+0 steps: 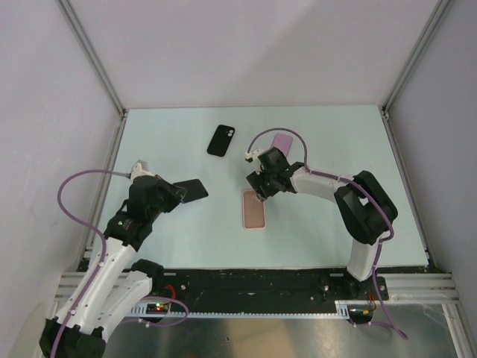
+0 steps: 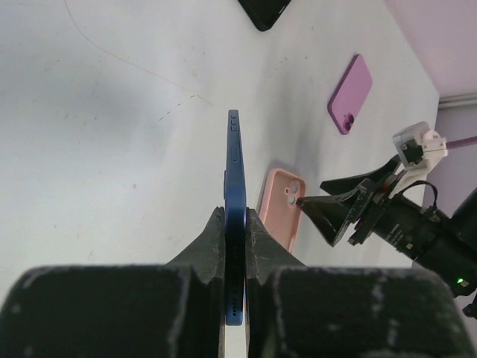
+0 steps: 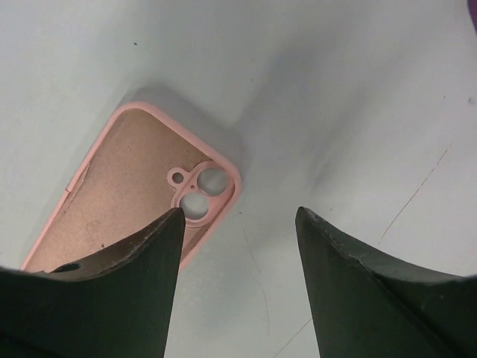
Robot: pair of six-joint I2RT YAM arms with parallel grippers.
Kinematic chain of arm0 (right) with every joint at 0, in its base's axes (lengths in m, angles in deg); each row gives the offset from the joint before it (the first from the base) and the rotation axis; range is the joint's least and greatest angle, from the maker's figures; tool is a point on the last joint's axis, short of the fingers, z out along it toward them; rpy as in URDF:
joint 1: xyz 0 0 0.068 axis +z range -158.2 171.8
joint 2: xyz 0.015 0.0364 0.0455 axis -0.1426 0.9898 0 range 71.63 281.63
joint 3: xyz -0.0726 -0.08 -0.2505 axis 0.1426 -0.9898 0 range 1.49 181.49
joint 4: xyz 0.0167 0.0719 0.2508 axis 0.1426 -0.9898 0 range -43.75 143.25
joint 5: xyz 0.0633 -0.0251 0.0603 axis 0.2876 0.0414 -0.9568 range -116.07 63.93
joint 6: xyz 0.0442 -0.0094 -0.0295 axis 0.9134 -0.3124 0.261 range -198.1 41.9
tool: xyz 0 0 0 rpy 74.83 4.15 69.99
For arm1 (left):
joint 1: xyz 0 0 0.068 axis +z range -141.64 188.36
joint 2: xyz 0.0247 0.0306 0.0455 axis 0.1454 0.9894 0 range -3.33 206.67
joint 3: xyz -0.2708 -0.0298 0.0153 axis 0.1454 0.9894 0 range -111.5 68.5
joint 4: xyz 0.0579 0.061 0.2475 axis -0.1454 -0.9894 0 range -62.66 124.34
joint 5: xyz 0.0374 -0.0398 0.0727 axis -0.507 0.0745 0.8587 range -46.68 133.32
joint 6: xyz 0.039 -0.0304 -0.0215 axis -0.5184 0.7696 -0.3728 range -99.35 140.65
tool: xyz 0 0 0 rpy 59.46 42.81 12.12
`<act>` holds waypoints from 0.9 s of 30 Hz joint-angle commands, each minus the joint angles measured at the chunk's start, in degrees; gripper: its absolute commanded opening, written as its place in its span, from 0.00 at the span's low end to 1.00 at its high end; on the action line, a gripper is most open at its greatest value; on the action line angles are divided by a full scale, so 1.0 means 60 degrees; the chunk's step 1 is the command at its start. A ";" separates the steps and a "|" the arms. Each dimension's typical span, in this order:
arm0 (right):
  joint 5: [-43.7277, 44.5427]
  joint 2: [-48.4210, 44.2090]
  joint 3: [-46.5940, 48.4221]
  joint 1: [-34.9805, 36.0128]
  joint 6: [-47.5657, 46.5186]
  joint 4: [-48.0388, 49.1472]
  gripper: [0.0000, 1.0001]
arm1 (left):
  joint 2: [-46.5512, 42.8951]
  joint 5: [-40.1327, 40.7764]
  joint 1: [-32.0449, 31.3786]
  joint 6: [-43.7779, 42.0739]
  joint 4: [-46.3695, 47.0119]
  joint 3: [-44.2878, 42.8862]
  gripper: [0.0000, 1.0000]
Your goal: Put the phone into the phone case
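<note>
Phone, slim and dark blue [image 1: 195,189], sits clamped edge-on in the left gripper [image 2: 235,218] over the pale bench's [image 1: 335,149] left side, ready for insertion. Right gripper [image 3: 238,224], jaws apart, hovers over the face-up pink silicone case [image 3: 138,186], presumably to steady it.

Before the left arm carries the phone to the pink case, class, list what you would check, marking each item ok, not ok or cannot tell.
1. Grip of left end effector on blue phone: ok, clamped edge-on.
2. Open side of pink case facing up: ok.
3. Spread of right end effector over the case's camera end: ok, open.
4. Case pinned against sliding: not ok, jaws not closed on it.
5. Phone's camera end matched to the cutout: cannot tell.
</note>
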 commanded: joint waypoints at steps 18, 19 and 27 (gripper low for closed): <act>-0.0824 0.1336 0.1709 0.0344 -0.1268 -0.0691 0.40 | 0.0302 -0.1339 0.0657 -0.0839 0.0166 -0.1156 0.00; -0.0693 0.1307 0.1703 0.0375 -0.1162 -0.0813 0.33 | 0.0298 -0.1343 0.0660 -0.0809 0.0169 -0.1150 0.00; 0.2048 0.0646 0.1594 0.0499 0.1365 -0.2023 0.03 | 0.0353 -0.1561 0.0644 -0.0480 0.0282 -0.1077 0.00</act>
